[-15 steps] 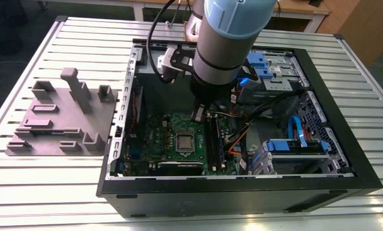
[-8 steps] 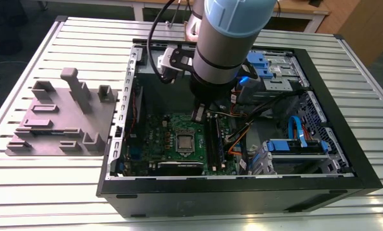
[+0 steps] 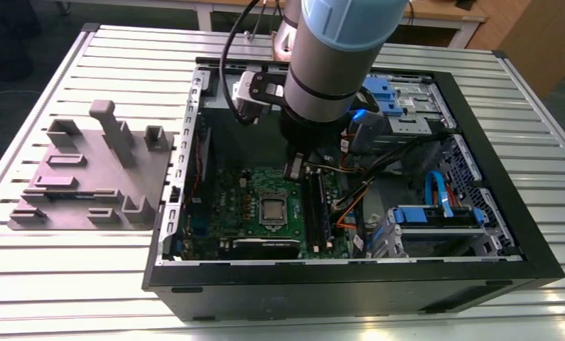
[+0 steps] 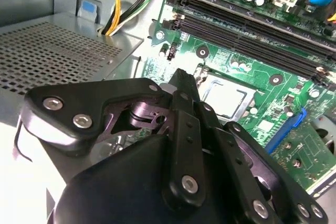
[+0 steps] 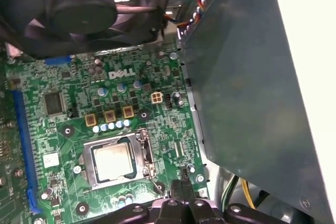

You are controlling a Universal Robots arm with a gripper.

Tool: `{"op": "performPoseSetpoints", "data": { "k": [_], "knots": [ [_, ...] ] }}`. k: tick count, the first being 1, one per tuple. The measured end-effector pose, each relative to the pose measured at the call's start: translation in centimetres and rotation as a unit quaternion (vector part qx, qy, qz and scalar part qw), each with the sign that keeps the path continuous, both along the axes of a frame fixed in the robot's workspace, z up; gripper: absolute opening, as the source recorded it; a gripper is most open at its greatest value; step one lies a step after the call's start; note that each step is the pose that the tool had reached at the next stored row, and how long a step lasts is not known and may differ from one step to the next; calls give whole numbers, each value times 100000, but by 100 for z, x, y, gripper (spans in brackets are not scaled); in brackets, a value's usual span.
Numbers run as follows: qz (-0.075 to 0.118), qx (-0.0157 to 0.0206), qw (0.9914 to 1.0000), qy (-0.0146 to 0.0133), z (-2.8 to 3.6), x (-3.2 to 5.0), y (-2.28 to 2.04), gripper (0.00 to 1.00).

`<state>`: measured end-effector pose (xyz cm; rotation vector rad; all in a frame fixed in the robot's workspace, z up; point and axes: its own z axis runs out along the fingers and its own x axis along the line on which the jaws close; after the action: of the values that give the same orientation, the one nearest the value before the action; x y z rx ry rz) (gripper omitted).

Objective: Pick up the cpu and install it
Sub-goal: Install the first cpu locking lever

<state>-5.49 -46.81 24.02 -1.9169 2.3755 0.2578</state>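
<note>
The cpu (image 3: 273, 209) lies flat in the socket of the green motherboard (image 3: 239, 192) inside the open computer case. Its silver-grey top (image 5: 113, 160) sits inside the metal socket frame in the first wrist view. The second wrist view also shows the cpu (image 4: 226, 97), just past the fingertips. My gripper (image 3: 295, 170) hangs inside the case, a little above the board and beside the socket. Its black fingers (image 4: 184, 124) are shut together with nothing visible between them. The gripper (image 5: 181, 187) tip stands just off the socket's corner, apart from the cpu.
A grey fixture plate (image 3: 88, 177) with upright blocks lies on the slatted table at the exterior view's left. A case fan (image 5: 84, 9), memory slots (image 4: 252, 30), a perforated metal box (image 4: 52, 51), loose cables (image 3: 358, 192) and blue drive cages (image 3: 438, 213) crowd the case.
</note>
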Motion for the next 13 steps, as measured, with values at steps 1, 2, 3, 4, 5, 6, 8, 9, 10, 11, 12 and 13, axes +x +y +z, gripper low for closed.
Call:
{"op": "performPoseSetpoints", "data": {
  "k": [1,2,3,4,5,6,8,9,10,11,12,13],
  "knots": [
    [93,-40,100000,-175,-1,-2,-5,10],
    [215,-87,99999,-302,-1,-2,-11,10],
    [396,-195,99998,-377,-3,-1,-12,10],
    [557,-359,99997,-421,-3,-1,-14,10],
    [724,-608,99995,-434,-3,-2,-15,10],
    [907,-966,99990,-439,-4,-3,-15,10],
    [1326,-2134,99968,-432,-3,-2,-16,10],
    [1528,-2707,99951,-426,-3,-3,-16,10],
    [1718,-2976,99940,-435,-4,-6,-16,10],
    [1887,-3054,99934,-513,-4,-12,-20,10],
    [2047,-3088,99929,-658,-3,-19,-23,10],
    [2207,-3092,99924,-814,-3,-25,-26,10]
  ]
}}
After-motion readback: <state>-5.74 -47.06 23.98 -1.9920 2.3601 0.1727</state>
